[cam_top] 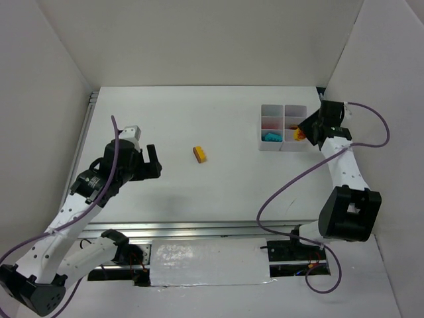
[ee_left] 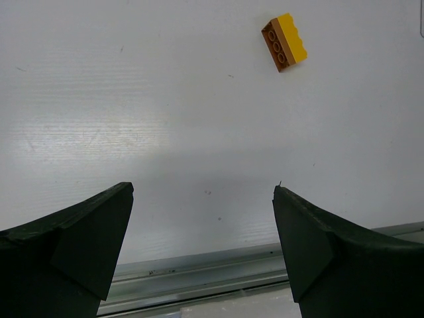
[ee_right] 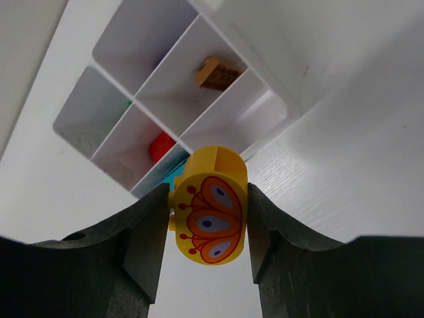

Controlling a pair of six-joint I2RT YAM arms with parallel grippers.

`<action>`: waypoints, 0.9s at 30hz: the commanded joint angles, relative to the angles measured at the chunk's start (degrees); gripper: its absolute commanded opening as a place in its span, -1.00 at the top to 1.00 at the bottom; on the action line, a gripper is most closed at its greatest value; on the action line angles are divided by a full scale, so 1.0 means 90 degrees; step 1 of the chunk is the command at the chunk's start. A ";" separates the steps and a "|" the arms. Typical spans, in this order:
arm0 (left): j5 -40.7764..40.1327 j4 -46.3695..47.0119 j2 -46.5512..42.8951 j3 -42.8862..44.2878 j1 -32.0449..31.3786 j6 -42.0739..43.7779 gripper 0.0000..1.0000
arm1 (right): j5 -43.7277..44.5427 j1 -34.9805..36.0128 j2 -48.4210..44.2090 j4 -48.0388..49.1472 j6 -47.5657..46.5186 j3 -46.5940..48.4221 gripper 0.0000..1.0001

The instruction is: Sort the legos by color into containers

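A yellow-orange studded brick lies alone on the white table, also in the left wrist view. My left gripper is open and empty, to the left of that brick; its fingers are wide apart. My right gripper is shut on a yellow oval lego with an orange butterfly print, held above the near right corner of the translucent tray. In the tray I see an orange-brown brick, a red lego, a cyan one and a green sliver.
White walls close the table at the back and on both sides. A metal rail runs along the near edge below the left gripper. A purple cable loops beside the right arm.
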 commanded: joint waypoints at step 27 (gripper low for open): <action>0.0446 0.0319 0.0006 -0.0059 0.0041 0.0301 -0.99 | 0.0724 -0.0219 0.1101 0.1431 0.3141 -0.0264 0.84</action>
